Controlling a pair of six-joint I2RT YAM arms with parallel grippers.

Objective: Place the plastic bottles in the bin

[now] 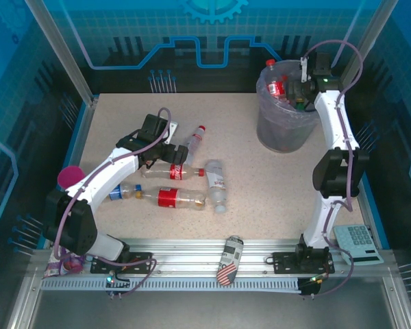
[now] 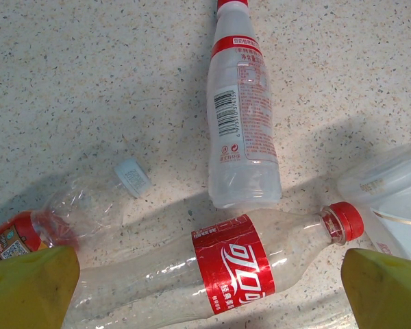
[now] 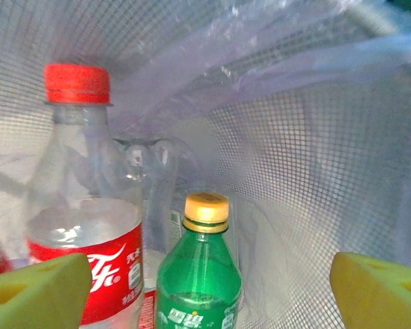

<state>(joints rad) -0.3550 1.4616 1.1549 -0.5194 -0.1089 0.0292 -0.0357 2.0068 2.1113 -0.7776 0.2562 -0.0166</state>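
**Bottles and bin, both arms.** The bin (image 1: pixel 281 133) stands far R on the bench (image 1: pixel 274 195). Inside it, a red-cap bottle (image 3: pixel 82 226) and a green bottle (image 3: pixel 198 284) stand upright against the liner. The R hand (image 3: pixel 209 288) hangs in the bin mouth with its pads spread wide. The green bottle sits between the pads but is touched by neither, so nothing is pinched.

About five bottles lie flat, centre-L on the bench. The L hand (image 2: pixel 207 295) hovers spread over the Coke bottle (image 2: pixel 233 271), one pad by its base and one past its cap.

**Step, as I judge it.** I'd take the Coke bottle with the L hand. I'd come straight down, close across the labelled waist and squeeze gently, since the thin wall will likely buckle or roll.

**In the way.**
- The white bottle (image 2: pixel 240 116) butts against the Coke bottle's shoulder.
- A clear bottle w/ pale cap (image 2: pixel 132 178) lies just beside its base.
- Another bottle (image 2: pixel 390 199) lies near its cap.
- The R arm sits over the bin and should clear out first.

The can (image 1: pixel 229 260), pink cup (image 1: pixel 70 177) and calculator (image 1: pixel 358 241) stay put.
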